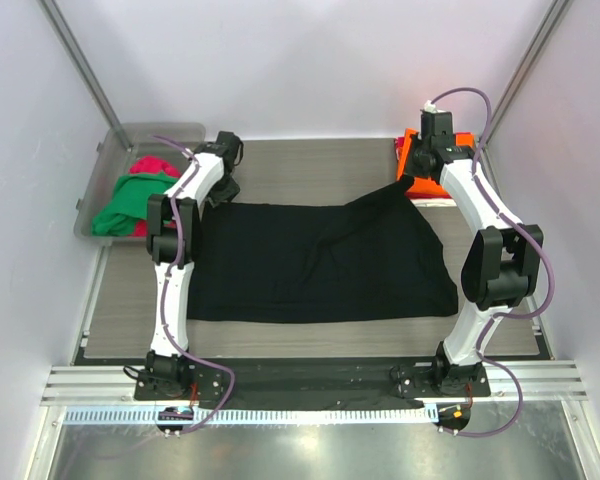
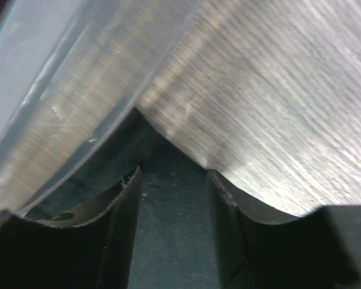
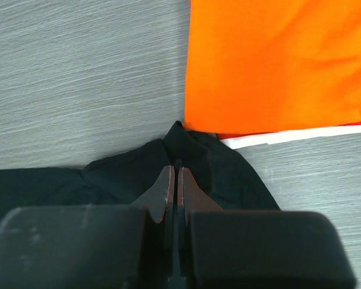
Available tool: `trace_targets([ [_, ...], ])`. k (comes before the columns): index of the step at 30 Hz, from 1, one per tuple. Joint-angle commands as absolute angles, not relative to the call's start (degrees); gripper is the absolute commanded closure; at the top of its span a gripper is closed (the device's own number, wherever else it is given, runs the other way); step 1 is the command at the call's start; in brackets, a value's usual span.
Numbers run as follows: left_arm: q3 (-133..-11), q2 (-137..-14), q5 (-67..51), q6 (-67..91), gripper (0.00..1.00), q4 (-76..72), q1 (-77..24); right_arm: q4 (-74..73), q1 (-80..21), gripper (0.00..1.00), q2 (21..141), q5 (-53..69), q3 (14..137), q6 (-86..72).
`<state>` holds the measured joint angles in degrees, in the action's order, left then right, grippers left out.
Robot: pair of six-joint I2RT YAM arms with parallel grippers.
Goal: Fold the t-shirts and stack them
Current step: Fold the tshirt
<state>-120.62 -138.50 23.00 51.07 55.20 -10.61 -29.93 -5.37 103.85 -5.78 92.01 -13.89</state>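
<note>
The right hand (image 3: 173, 174) is pinching a corner of the black t-shirt (image 1: 310, 265), fingers together, just beside the orange t-shirt (image 3: 277, 60). The left hand (image 2: 171, 180) is straddling another corner, fingers apart.

Orange t-shirt (image 3: 277, 60) cropped top and right in right wrist view. Black t-shirt (image 3: 228, 177) corner tip sticking out past right gripper (image 3: 174, 173). Left wrist view blurred.

A grey wood-grain tabletop (image 1: 310, 165) fills the floor of a white-walled enclosure (image 1: 310, 60). A clear plastic bin (image 1: 105, 165) sits at its far left corner. Slanted metal posts (image 1: 80, 60) rise at the back corners. Aluminium rails (image 1: 310, 380) run along the near edge.
</note>
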Motion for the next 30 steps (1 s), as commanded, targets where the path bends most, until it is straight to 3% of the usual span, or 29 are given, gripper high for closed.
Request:
trace_targets([
  [1,-119.01,-141.06,22.41,53.08,0.55,52.56,-10.2,-27.69,-5.19,0.99,100.63,-5.19,91.85,-14.5],
  [10,-118.83,-140.01,21.09,53.53,0.81,52.29,-10.28,-27.42,-5.45,0.99,101.43,-1.76,92.72,-15.29],
  [13,-119.18,-139.75,20.48,53.61,0.95,53.17,-10.28,-27.42,-5.62,0.99,100.99,-1.58,92.99,-15.56],
  [23,-114.97,-131.41,20.91,53.88,1.0,55.98,-11.07,-29.09,-6.07,0.99,96.78,2.1,92.82,-16.26],
  [30,-104.09,-120.69,24.34,54.75,1.0,55.55,-12.65,-28.83,-6.07,0.99,88.09,4.13,83.43,-18.02],
])
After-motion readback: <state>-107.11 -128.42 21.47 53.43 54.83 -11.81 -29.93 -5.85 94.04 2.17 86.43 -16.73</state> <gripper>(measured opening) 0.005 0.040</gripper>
